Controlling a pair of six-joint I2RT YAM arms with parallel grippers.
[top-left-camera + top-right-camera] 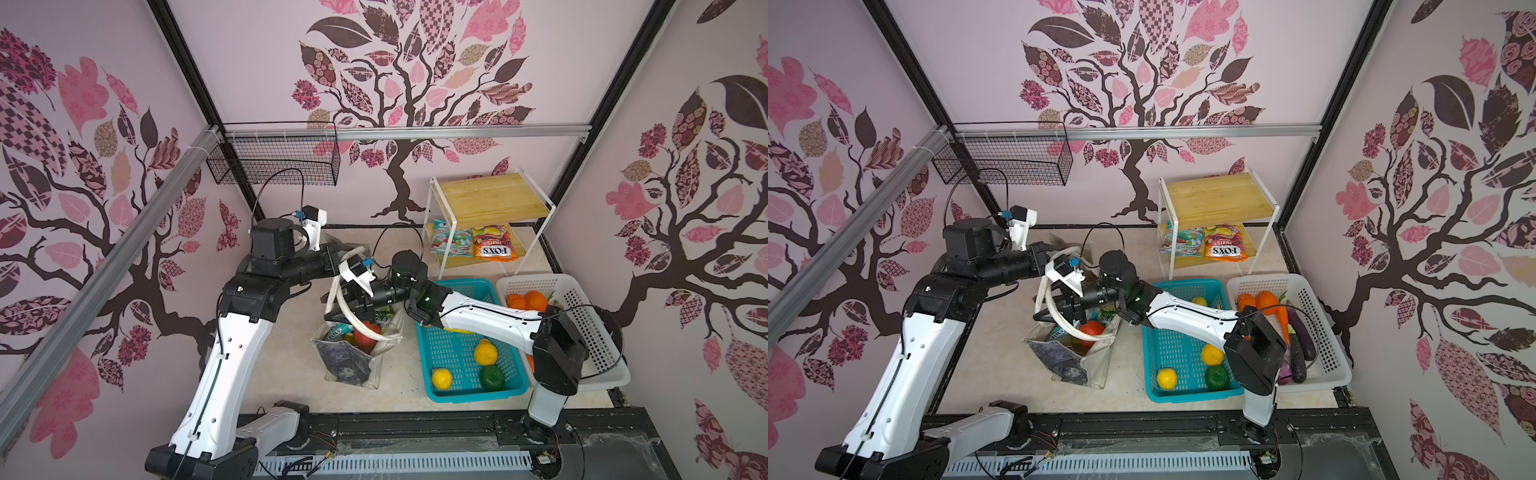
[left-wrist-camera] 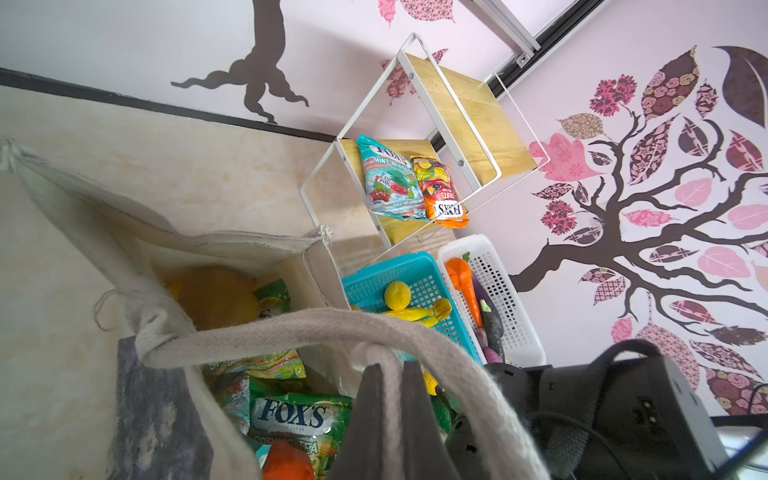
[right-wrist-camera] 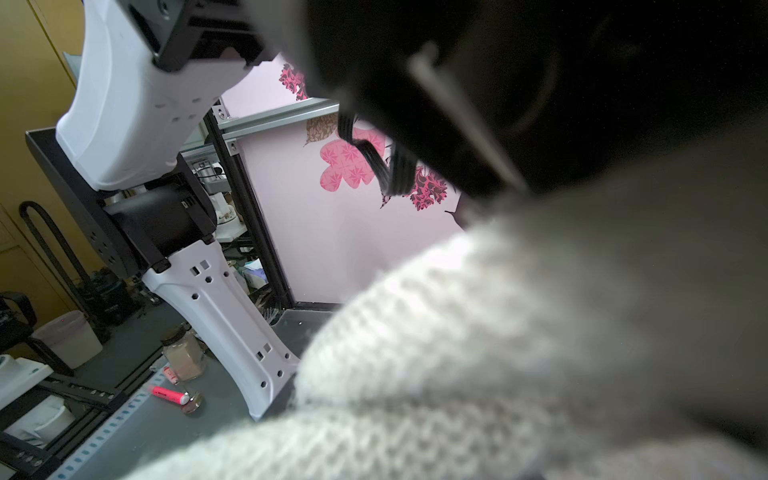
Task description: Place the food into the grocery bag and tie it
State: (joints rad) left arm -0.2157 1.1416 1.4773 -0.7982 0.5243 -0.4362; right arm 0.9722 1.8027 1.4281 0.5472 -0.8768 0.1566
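Coarse cream webbing, the woven handle (image 3: 498,332) of the grocery bag (image 1: 353,361), fills most of your right wrist view, blurred and pressed close to the lens. In both top views the right gripper (image 1: 359,305) sits just above the bag's mouth with that rope-like loop running past it. Its jaws are parted, but you cannot tell exactly how far or whether they hold anything.

Your left gripper (image 2: 392,365) hangs above the bag's far rim. Its dark, wedge-shaped fingers (image 2: 374,415) are pressed together on the handle, and the strap arches limply around them.

The bag stands upright and slouched, soft canvas with a mottled grey-blue panel on its front. Inside it you can see a glossy green snack packet (image 2: 297,415), a smooth red toy fruit (image 1: 368,332) and a rounded orange-yellow piece (image 2: 216,295).

Just beside the bag, on your right arm's side, is the perforated teal basket (image 1: 465,286) with two knobbly yellow fruits (image 1: 485,352) and a dark green one (image 1: 492,376). Past that basket is the slotted white basket (image 1: 540,280). Behind the bag, near the back wall, a white wire-frame rack (image 1: 490,195) with wooden shelves holds two shiny packets (image 1: 453,241).
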